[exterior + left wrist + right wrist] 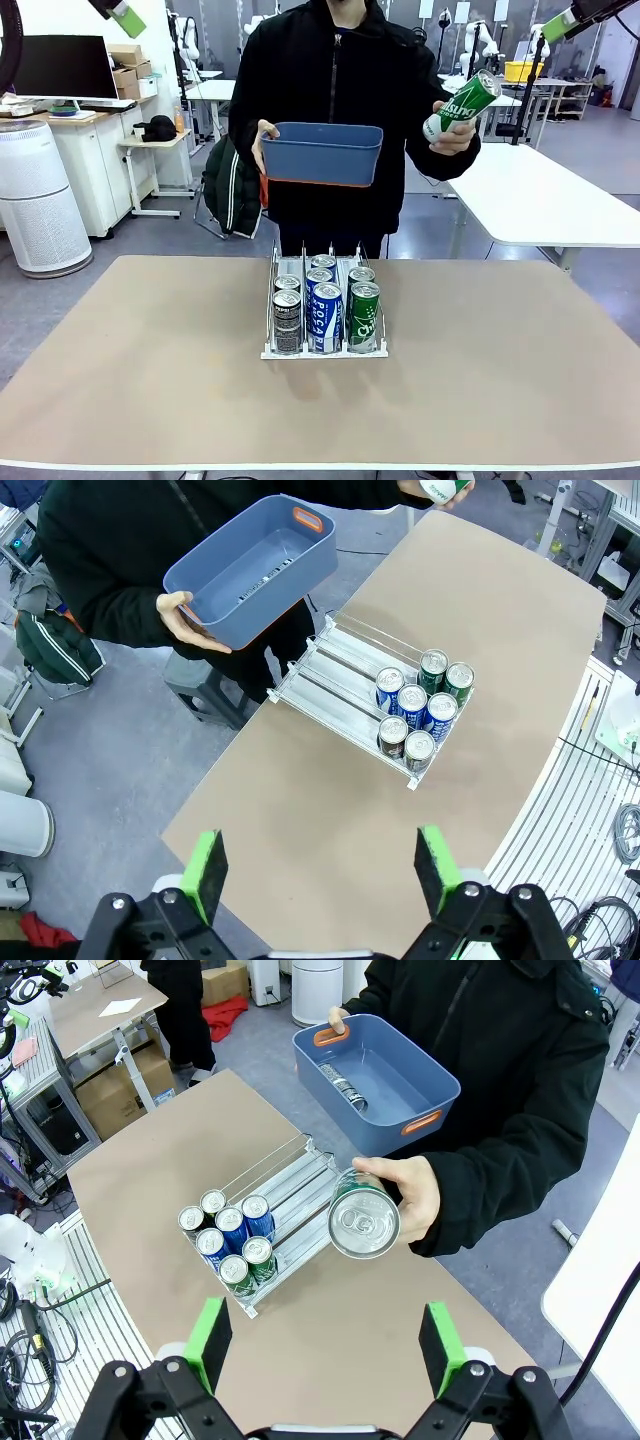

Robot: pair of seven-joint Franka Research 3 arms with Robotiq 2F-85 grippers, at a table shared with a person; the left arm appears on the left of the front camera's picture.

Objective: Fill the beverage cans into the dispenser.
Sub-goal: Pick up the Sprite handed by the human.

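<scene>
Dispenser position: middle of the table, front end toward the robot. Contents: seven beverage cans packed at that front end, with two dark ones in one outer lane, three blue-and-white in the centre lane and two green in the other outer lane. The person at the far side holds a blue bin in one hand and a tilted green can in the other. A loose can lies in the bin. Left gripper and right gripper: raised high above the table, jaws spread wide, nothing between them.
</scene>
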